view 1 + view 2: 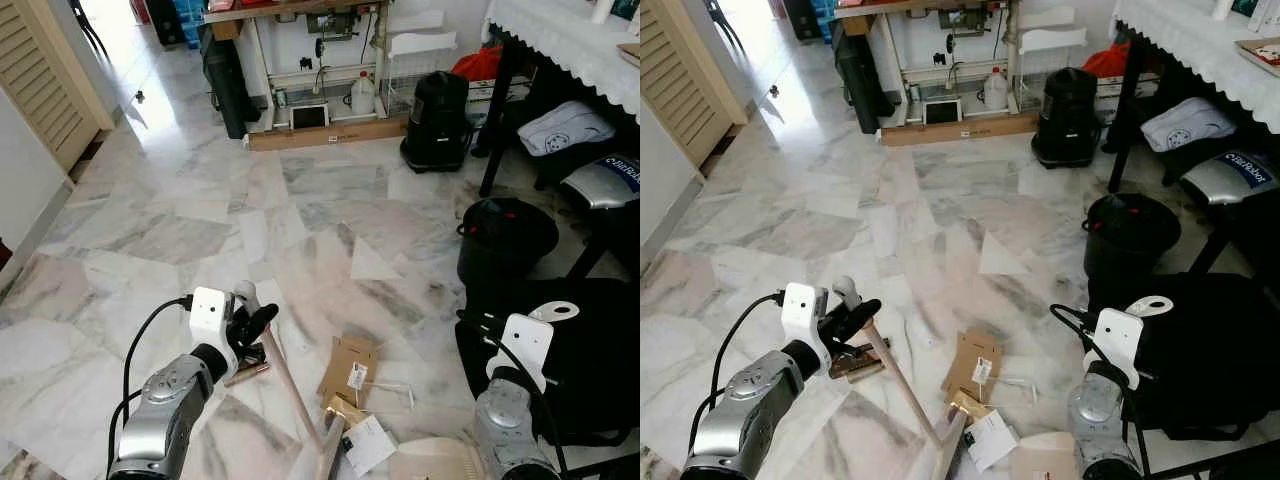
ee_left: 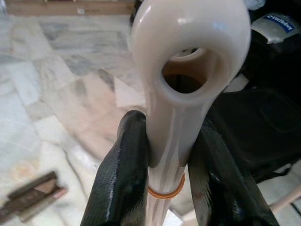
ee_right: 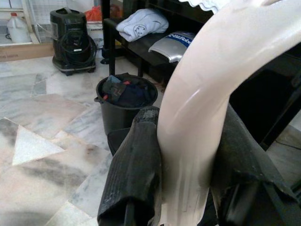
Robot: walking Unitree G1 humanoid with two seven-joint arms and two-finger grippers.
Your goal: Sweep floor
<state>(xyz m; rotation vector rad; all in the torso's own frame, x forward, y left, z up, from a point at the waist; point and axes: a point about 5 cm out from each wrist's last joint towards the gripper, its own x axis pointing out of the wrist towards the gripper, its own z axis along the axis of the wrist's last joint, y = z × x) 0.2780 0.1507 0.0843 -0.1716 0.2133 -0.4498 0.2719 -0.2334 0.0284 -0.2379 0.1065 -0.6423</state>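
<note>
The left end effector (image 2: 164,174) is clamped around the top of a cream broom (image 1: 290,385), just below the hanging loop, and the stick slants down across the marble floor (image 1: 180,230) toward scraps of cardboard (image 1: 347,367) and paper (image 1: 368,443) near the robot's feet. The right end effector (image 3: 188,188) grips a cream dustpan handle (image 3: 207,94), with the pan (image 1: 435,462) low by the paper. A black bin (image 1: 505,235) stands just beyond, beside a dark desk (image 1: 560,40).

A home: marble floor (image 1: 200,215), louvered door (image 1: 45,75), cluttered shelving (image 1: 330,60).
</note>
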